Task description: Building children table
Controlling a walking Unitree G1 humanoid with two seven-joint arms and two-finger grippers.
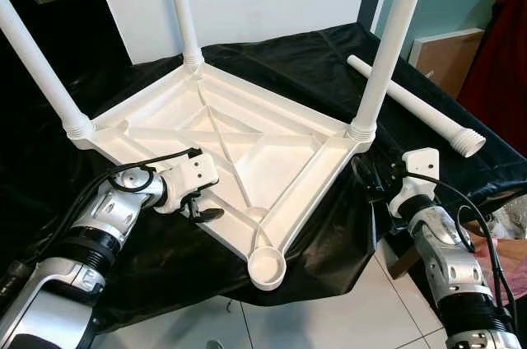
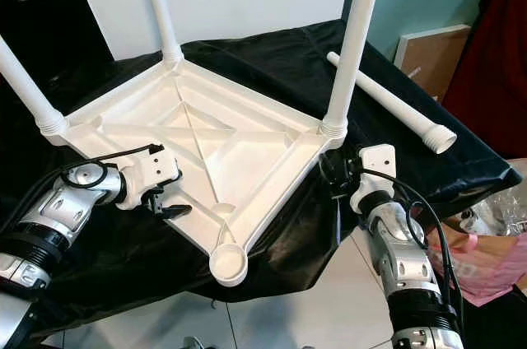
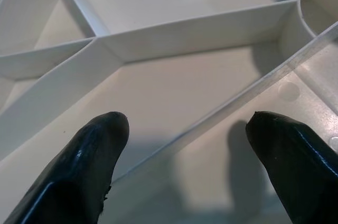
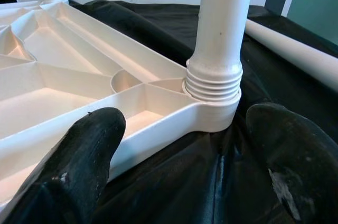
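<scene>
The tabletop (image 1: 222, 147) lies upside down on the black cloth (image 1: 313, 69) that covers the worktop, ribs up, one corner over the worktop's near edge; three legs (image 1: 387, 44) stand upright in their sockets; the near corner's socket (image 1: 267, 267) is bare; the fourth leg (image 1: 416, 102) lies flat on the cloth toward the worktop's far right corner, its long axis running from the far edge out to the right edge, threaded end at the right edge.

The left pincer (image 1: 198, 207) hangs over the tabletop's near left rim, fingers (image 3: 90, 155) wide apart and holding nothing, a rib running between them just below; the right pincer (image 4: 185, 155) sits just off the tabletop's right corner, fingers wide apart and holding nothing, pointing at the base of the leg screwed in there.

The loose leg lies beyond the right pincer, farther back and to the right, well apart from the left arm; so the right arm is plainly the nearer one for fetching it. The bare socket lies between the two arms, nearer the left pincer; the leg would have to be brought back across, stood upright, threaded end down.
</scene>
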